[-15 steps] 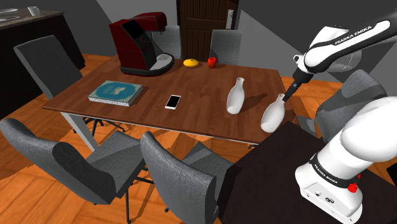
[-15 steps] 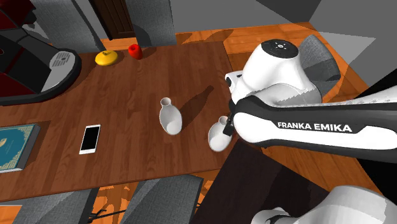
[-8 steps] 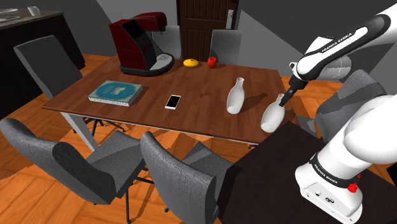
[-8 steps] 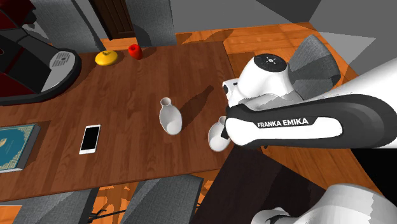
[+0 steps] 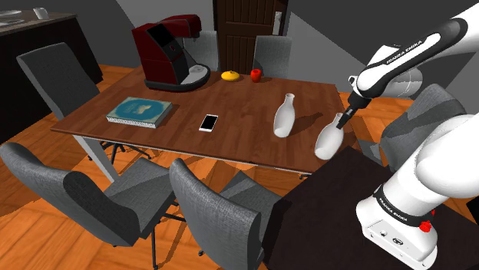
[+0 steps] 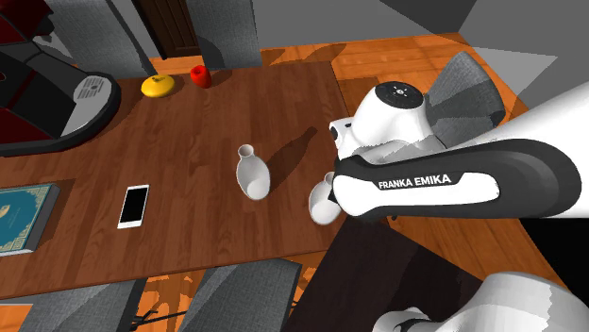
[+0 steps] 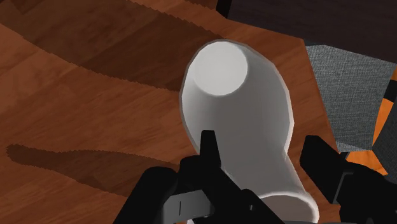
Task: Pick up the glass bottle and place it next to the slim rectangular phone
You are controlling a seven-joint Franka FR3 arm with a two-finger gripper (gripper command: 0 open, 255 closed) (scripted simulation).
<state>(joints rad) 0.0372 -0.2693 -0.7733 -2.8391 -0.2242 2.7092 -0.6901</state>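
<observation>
You had a second bottle [image 5: 285,115] standing upright between the bottle at the gripper and the phone [image 5: 209,122]. Bare tabletop [image 5: 238,132] lay open all around the phone itself.

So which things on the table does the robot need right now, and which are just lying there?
For the job:
white bottle at the table's edge
gripper at that bottle's neck
phone

Just lying about:
other white bottle
dark red coffee machine
book
yellow fruit
red fruit
</observation>
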